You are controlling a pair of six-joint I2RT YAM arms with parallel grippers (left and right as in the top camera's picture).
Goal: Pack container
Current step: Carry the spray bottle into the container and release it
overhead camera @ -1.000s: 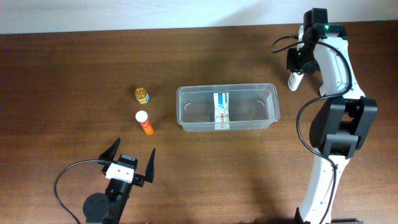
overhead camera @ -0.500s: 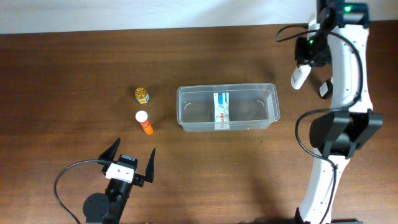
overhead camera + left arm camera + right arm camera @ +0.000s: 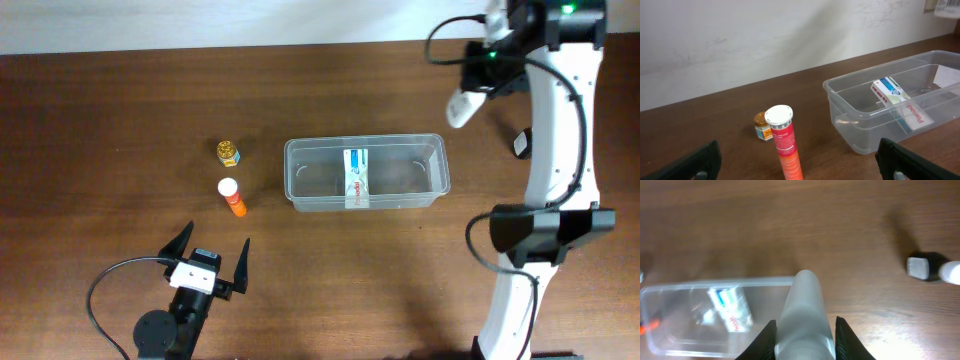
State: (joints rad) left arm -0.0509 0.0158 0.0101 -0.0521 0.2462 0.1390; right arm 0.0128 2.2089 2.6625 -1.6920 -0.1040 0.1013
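Note:
The clear plastic container sits mid-table with a white and blue box inside; it also shows in the left wrist view and the right wrist view. My right gripper is shut on a white bottle, held in the air beyond the container's far right corner; the bottle shows in the lower middle of the right wrist view. An orange tube with a white cap and a small yellow jar lie left of the container. My left gripper is open and empty, near the front edge.
The orange tube stands right before the left gripper, the small jar behind it. A small dark and white object lies right of the container, also in the right wrist view. A pale wall runs along the far table edge.
My right arm has lifted and swung left with the white bottle, from the far right toward the container's far right corner. The left arm has not moved.

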